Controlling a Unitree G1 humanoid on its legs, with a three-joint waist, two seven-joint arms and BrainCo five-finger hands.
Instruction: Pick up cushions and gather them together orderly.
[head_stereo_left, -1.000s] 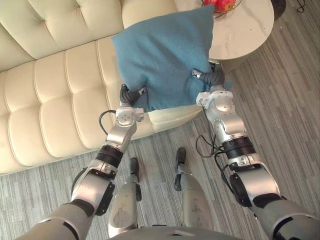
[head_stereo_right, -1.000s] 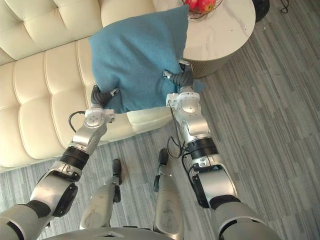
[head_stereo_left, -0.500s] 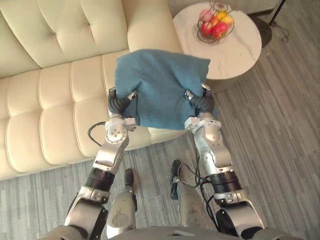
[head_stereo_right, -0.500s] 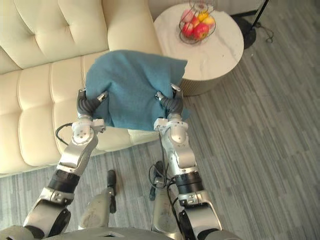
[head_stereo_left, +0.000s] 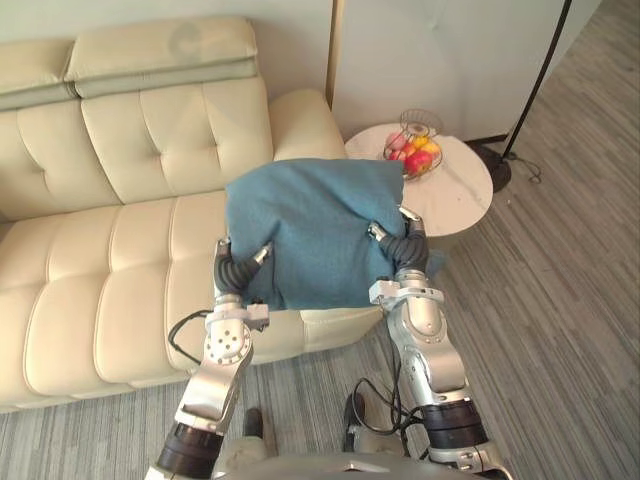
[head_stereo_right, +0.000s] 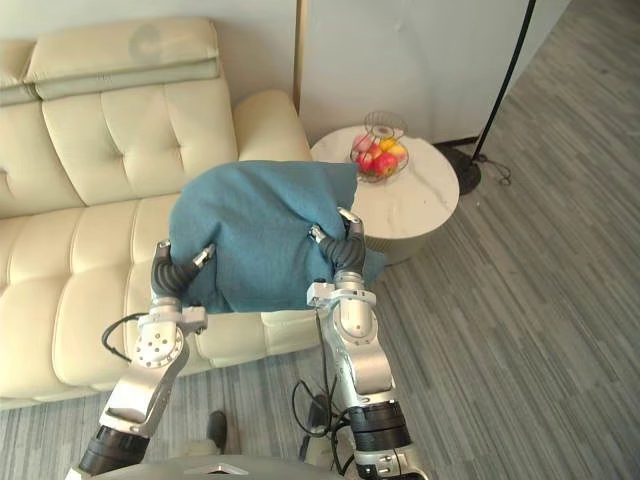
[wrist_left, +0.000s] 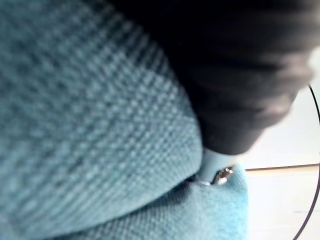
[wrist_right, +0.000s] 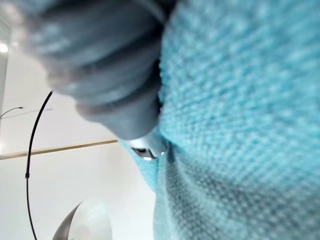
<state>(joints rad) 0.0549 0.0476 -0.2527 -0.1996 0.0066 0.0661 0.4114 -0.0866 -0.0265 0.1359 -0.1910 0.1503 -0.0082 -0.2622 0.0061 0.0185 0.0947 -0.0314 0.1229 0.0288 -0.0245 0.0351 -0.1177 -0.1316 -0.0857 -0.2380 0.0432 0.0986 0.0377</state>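
Note:
A blue knitted cushion (head_stereo_left: 310, 225) hangs in the air over the right end of the cream sofa (head_stereo_left: 110, 260), held between both hands. My left hand (head_stereo_left: 232, 272) grips its lower left edge, a silver-tipped dark finger hooked over the front face. On the lower right edge my right hand (head_stereo_left: 404, 247) grips the same way. Close up, the left wrist view has the cushion (wrist_left: 90, 125) pressed against the dark hand cover (wrist_left: 240, 75). The right wrist view has the cushion (wrist_right: 240, 125) beside that hand's cover (wrist_right: 100, 65).
A round white side table (head_stereo_left: 455, 195) stands right of the sofa arm, carrying a wire basket of fruit (head_stereo_left: 415, 150). A floor lamp's thin black pole (head_stereo_left: 535, 85) rises behind it from a dark base (head_stereo_left: 492, 165). Grey plank floor (head_stereo_left: 560, 300) lies to the right.
The camera has tilted up, so the sofa back, wall and lamp now show. Both hands still hold the cushion, which has tipped from lying flatter to more upright.

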